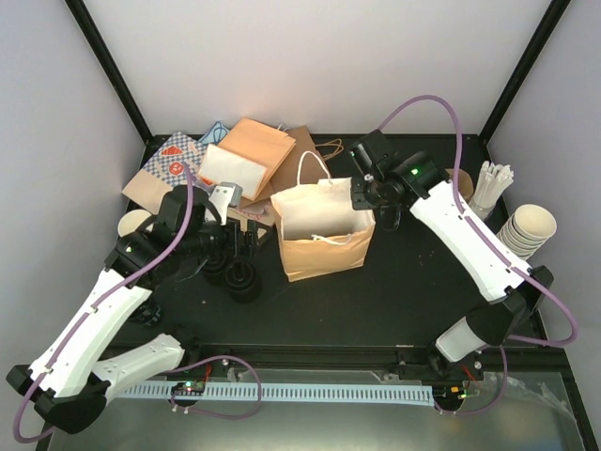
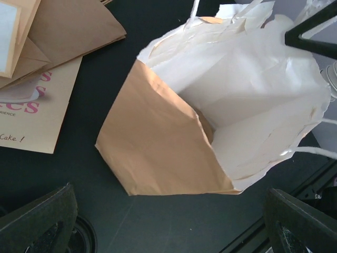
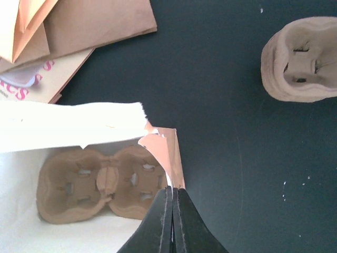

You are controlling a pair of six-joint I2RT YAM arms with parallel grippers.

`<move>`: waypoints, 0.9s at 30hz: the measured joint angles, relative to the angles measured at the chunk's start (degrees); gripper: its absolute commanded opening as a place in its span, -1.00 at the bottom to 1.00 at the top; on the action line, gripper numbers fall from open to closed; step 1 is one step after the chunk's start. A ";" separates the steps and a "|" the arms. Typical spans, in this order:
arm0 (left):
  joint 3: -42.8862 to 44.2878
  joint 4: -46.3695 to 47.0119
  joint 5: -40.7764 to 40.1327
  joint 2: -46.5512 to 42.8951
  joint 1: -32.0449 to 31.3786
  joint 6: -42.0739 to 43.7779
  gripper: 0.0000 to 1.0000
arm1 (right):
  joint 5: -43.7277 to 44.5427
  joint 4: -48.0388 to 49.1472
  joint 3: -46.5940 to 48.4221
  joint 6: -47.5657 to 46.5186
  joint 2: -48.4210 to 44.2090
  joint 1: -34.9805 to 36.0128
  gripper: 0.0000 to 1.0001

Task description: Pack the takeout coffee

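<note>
Right jaws, closest to the lens, are pinched flat together on the torn rim corner of the bag (image 3: 68,126). That bag stands open in the middle of the counter (image 3: 226,132). The carrier (image 3: 100,182) lies flat on its floor, both wells up and empty. Left jaws gape wide and hold nothing, just beside the bag on its left.

Judged from this, the step is holding the mouth open for loading. Done well, the right jaws would draw the corner outward, gently, since the paper is ripped there and a hard tug could tear it further or tip the bag. Each cup should go straight down into a well, clear of the ragged white rim.

Count:
- one open bag
- one carrier inside it
- one pile of spare carriers (image 3: 301,58) well apart on the counter, number unclear
- several flat bags (image 1: 254,150), overlapping
- one leaning row of lidless cups (image 1: 526,230)

Dark round things (image 1: 244,280) by the left arm may be lids or capped cups; I cannot tell.
</note>
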 measured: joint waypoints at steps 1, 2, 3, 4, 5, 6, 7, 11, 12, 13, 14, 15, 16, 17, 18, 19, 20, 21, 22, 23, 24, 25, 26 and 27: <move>0.09 -0.02 -0.13 0.00 0.00 0.11 0.98 | -0.02 0.02 0.55 -0.22 0.28 -0.55 -0.98; 0.20 -0.04 -0.26 0.00 0.00 0.15 0.97 | -0.04 -0.02 1.62 -0.48 0.85 -1.31 -0.98; 0.26 -0.02 -0.44 0.00 0.00 0.20 0.97 | -0.09 0.00 2.32 -0.68 1.27 -1.79 -0.98; 0.28 -0.02 -0.61 -0.02 0.00 0.22 0.97 | -0.09 0.09 3.23 -0.92 1.81 -2.40 -0.98; 0.28 -0.04 -0.79 0.00 0.00 0.22 0.97 | -0.11 0.17 4.07 -1.11 2.40 -3.08 -0.98; 0.28 -0.04 -0.87 0.00 0.00 0.24 0.98 | -0.11 0.24 4.66 -1.31 2.84 -3.65 -0.98; 0.28 -0.04 -0.98 0.00 0.00 0.24 0.97 | -0.11 0.31 5.22 -1.53 3.39 -4.35 -0.98; 0.28 -0.04 -1.25 0.00 0.00 0.26 0.97 | -0.11 0.37 7.15 -2.21 5.97 -7.26 -0.97; 0.28 -0.04 -1.29 0.00 0.00 0.26 0.98 | -0.07 0.26 7.80 -2.34 6.84 -7.96 -0.96; 0.28 -0.04 -1.33 0.00 0.00 0.28 0.98 | -0.04 0.33 8.17 -2.43 7.37 -8.26 -0.88; 0.28 -0.04 -1.42 0.00 0.00 0.28 0.98 | 0.02 0.24 8.85 -2.47 8.15 -8.61 -0.76; 0.28 -0.04 -1.46 0.00 0.00 0.28 0.97 | 0.13 0.26 9.49 -2.60 8.79 -8.87 -0.66; 0.28 -0.04 -1.53 0.00 0.00 0.31 0.97 | 0.20 0.28 10.05 -2.69 9.33 -9.07 -0.57; 0.28 -0.07 -1.60 0.00 0.00 0.31 0.98 | 0.35 0.28 10.64 -3.21 9.88 -9.11 -0.45; 0.28 -0.09 -1.81 0.00 0.00 0.31 0.98 | 0.42 0.28 10.99 -3.26 10.05 -9.11 -0.33; 0.28 -0.15 -2.05 0.00 0.00 0.31 0.98 | 0.70 0.26 11.28 -3.78 10.12 -9.11 -0.30; 0.35 -0.39 -2.36 0.00 0.00 0.35 0.98 | 0.96 0.24 11.43 -3.98 10.08 -9.11 -0.29; 0.44 -0.79 -2.64 0.00 0.00 0.37 0.97 | 1.29 0.26 11.56 -4.22 9.92 -9.07 -0.28; 0.55 -1.22 -3.02 -0.02 0.00 0.42 0.98 | 1.66 0.31 11.58 -4.33 9.75 -9.07 -0.27; 0.68 -1.60 -3.43 -0.02 0.00 0.48 0.97 | 2.05 0.24 11.58 -4.63 9.46 -9.07 -0.27; 0.76 -1.99 -3.89 -0.07 0.00 0.61 0.98 | 2.51 0.20 11.58 -4.92 9.07 -9.11 -0.27; 0.81 -2.27 -4.17 -0.17 0.00 0.68 0.98 | 2.89 0.20 11.58 -5.16 8.52 -9.11 -0.27; 0.81 -2.60 -4.52 -0.39 0.00 0.79 0.98 | 3.23 0.15 11.58 -5.27 7.98 -9.11 -0.27; 0.81 -2.97 -4.87 -0.74 0.00 0.83 0.98 | 3.58 0.09 11.58 -5.40 7.21 -9.11 -0.27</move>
